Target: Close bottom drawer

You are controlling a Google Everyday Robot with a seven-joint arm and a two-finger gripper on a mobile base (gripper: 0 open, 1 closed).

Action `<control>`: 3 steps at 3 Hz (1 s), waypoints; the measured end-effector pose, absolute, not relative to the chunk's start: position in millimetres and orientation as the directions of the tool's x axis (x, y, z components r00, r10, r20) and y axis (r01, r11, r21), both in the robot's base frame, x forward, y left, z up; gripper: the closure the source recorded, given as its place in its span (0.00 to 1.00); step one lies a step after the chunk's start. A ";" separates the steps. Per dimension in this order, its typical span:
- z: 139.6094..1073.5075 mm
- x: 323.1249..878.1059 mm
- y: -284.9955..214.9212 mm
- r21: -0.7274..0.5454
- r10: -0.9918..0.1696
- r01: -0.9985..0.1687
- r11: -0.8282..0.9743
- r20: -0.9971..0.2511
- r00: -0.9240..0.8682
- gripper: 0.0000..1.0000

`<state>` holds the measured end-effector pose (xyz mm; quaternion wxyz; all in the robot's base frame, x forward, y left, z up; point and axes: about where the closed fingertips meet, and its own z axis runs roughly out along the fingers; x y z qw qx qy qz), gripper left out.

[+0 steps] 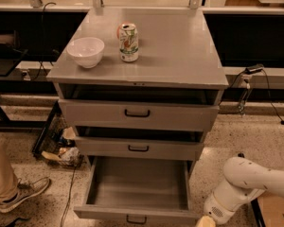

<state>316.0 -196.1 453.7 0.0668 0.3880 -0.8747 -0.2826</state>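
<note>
The bottom drawer (pixel 137 189) of the grey cabinet is pulled far out, and its plain grey tray holds nothing. Its slim front panel with a small black bar handle (pixel 136 219) sits at the lower edge of the view. The middle drawer (pixel 138 148) and the top drawer (pixel 137 113) above it stand slightly out. My white arm (pixel 248 182) reaches down at the lower right. Only the tan upper end of my gripper (pixel 205 221) shows at the bottom edge, just right of the drawer's front right corner.
A white bowl (pixel 85 51) and a drink can (pixel 128 42) stand on the cabinet top (pixel 180 51). A person's leg and shoe (pixel 16 193) are at the lower left. Clutter and cables (pixel 61 148) lie left of the cabinet. A cable (pixel 255 86) hangs at the right.
</note>
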 end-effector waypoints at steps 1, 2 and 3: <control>385.8 319.5 -192.2 0.591 -0.665 -0.598 0.542 -0.133 -0.735 0.00; 330.7 325.9 -186.5 0.648 -0.607 -0.544 0.533 -0.155 -0.780 0.00; 317.9 320.0 -180.9 0.667 -0.602 -0.528 0.526 -0.146 -0.785 0.00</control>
